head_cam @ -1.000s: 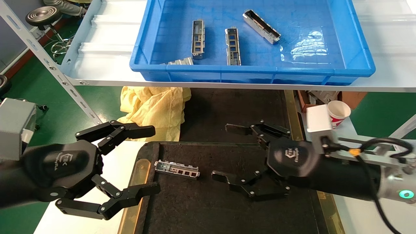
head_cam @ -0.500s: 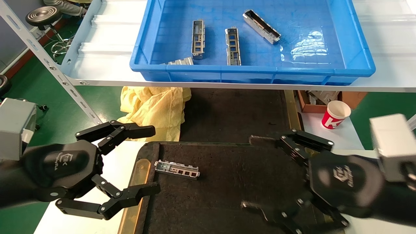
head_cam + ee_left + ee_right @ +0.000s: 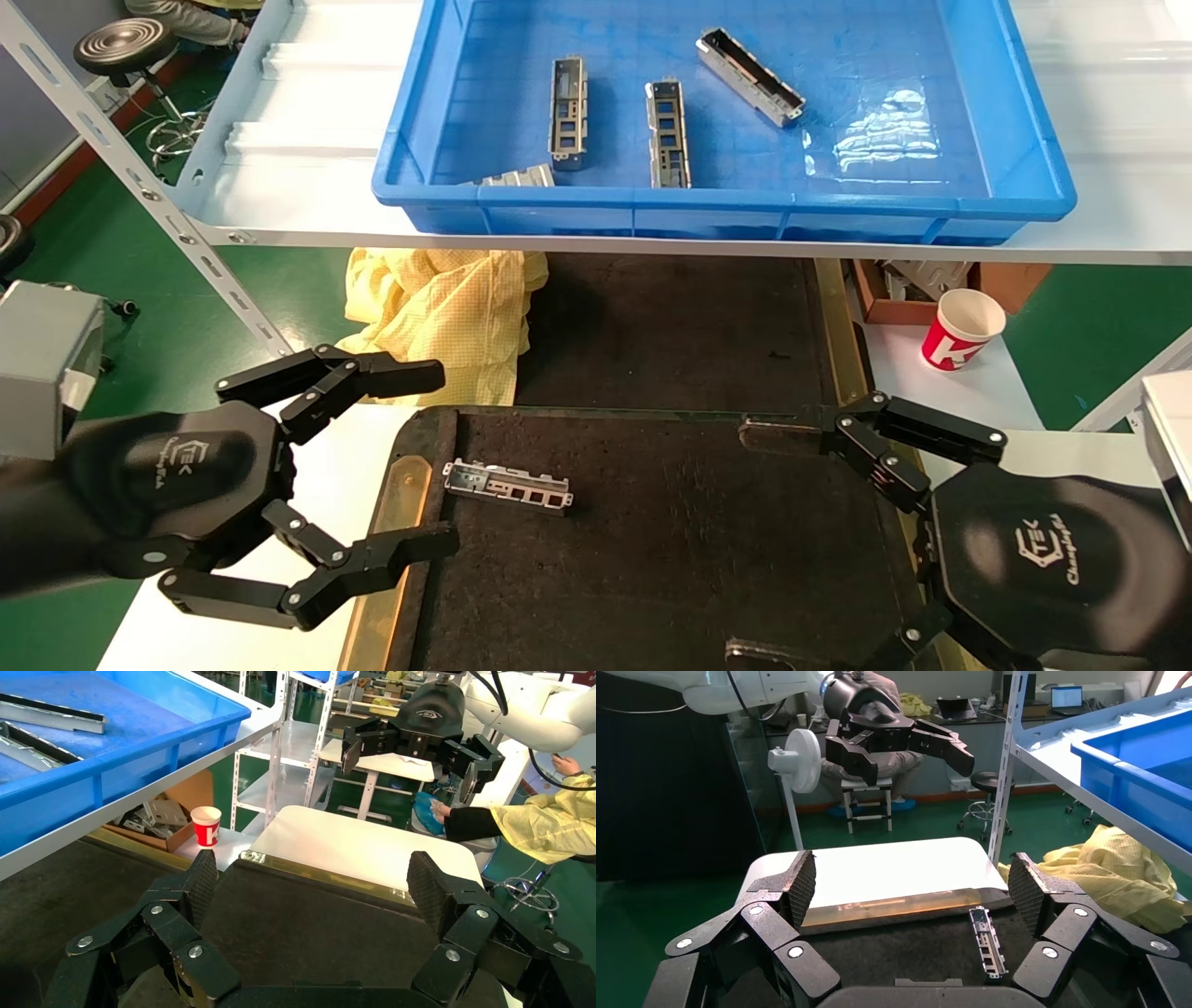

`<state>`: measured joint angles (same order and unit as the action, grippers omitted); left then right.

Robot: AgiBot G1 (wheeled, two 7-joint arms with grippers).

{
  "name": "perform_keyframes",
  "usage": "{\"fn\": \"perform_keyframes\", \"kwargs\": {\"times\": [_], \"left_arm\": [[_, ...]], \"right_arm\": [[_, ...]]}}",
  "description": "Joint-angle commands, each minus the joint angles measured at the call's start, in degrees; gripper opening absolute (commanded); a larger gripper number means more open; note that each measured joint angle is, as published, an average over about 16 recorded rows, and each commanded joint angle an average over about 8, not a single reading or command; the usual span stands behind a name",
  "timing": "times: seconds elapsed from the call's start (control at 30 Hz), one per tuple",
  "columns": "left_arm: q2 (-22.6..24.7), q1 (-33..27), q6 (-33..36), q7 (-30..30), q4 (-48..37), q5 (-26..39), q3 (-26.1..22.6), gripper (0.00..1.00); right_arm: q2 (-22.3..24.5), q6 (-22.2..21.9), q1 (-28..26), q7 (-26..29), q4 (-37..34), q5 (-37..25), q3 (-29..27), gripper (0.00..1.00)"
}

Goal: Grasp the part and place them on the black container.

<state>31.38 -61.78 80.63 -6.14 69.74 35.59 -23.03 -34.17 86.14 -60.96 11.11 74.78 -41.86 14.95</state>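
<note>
One part (image 3: 507,486) on the black container (image 3: 670,559) — four in the blue crate (image 3: 1034,158).

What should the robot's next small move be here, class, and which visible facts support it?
Probably raise the right gripper toward the blue crate. It hangs open and empty over the black container, where one part already lies, and more parts wait in the crate. The left gripper hangs open at the container's left edge.

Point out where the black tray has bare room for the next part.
The black container is bare from the part near its left strip across to the right claw. The left claw crowds the left edge.
</note>
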Motion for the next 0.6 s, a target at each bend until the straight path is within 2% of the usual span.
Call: {"fn": "perform_keyframes", "kwargs": {"times": [0.03,0.6], "left_arm": [[0.00,0.00,0.00,0.00,0.00,0.00,0.00,1.00],[0.00,0.00,0.00,0.00,0.00,0.00,0.00,1.00]], "right_arm": [[-0.16,-0.09,-0.10,-0.09,-0.24,-0.01,0.20,1.00],[-0.79,-0.42,-0.55,-0.40,-1.13,-0.01,0.99,1.00]]}}
